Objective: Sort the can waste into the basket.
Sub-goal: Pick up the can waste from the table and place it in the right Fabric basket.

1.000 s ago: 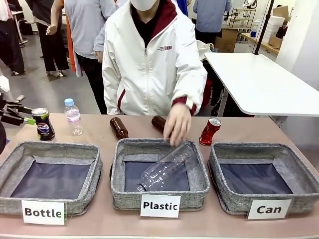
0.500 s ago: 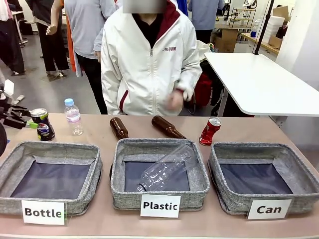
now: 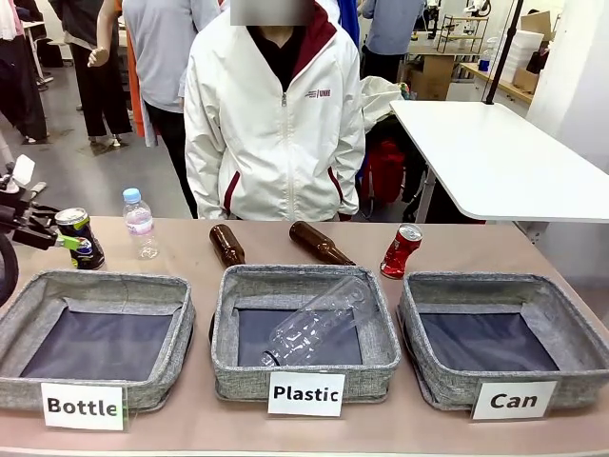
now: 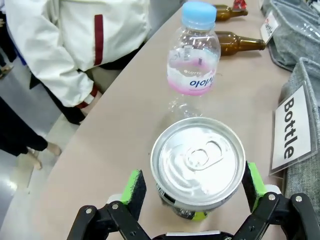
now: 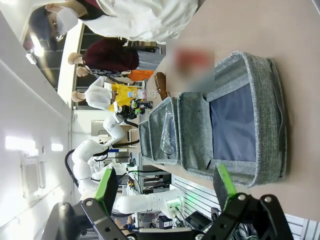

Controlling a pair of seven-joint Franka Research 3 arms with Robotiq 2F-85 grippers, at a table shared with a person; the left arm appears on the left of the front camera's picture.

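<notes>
The left end effector (image 4: pixel 192 182) stood over the dark blue can (image 4: pixel 198 161) at the far left of the surface (image 3: pixel 285 428), near the person's side. Its green pads flanked the can wall. One pad was nearly touching and a sliver of gap showed at the other, so I could not tell whether the grip was closed or only straddling. The can stood upright with its silver top facing the wrist camera, and its long axis ran across the fingers. A small clear bottle (image 4: pixel 194 55) stood just beyond it. The Can basket (image 3: pixel 495 284) lay at the opposite end of the row, with nothing in it. A carry would therefore have to go rightward past the Bottle tray (image 3: pixel 95 284) and the Plastic tray (image 3: pixel 300 276), which held a clear bottle lying on its side. The red can (image 3: pixel 401 250) stood tilted just behind the near corner of the Can basket, well apart from the left arm. In my judgement it was better placed for the right arm. The right end effector (image 5: pixel 166 175) hung with its jaws spread wide and nothing between them, looking down along that basket's rim. Two brown bottles (image 3: pixel 226 245) lay on the surface behind the Plastic tray.
</notes>
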